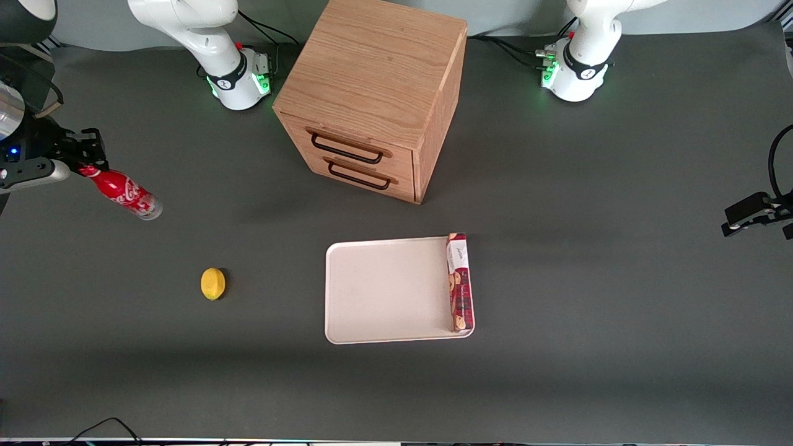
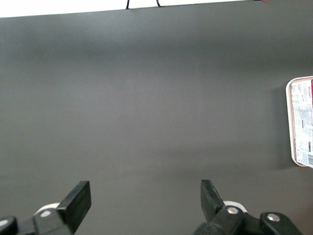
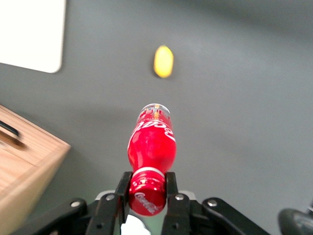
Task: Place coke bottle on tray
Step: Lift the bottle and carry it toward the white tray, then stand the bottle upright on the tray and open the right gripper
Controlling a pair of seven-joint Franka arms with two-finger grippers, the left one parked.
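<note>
Red coke bottle [image 1: 124, 191] x1, cap pinched by gripper [image 1: 83, 162] | tray [image 1: 384, 291] x1 | lemon [image 1: 213, 284] x1

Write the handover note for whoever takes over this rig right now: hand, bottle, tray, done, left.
Hand: shut on the bottle at its cap, held nearly upright above the table at the working arm's end.
Tray: mid-table, in front of the drawers; cookie box lies along one edge, the rest bare.
Done: bottle grasped and lifted.
Left: carry it to the tray, set it on the bare part, release.
</note>
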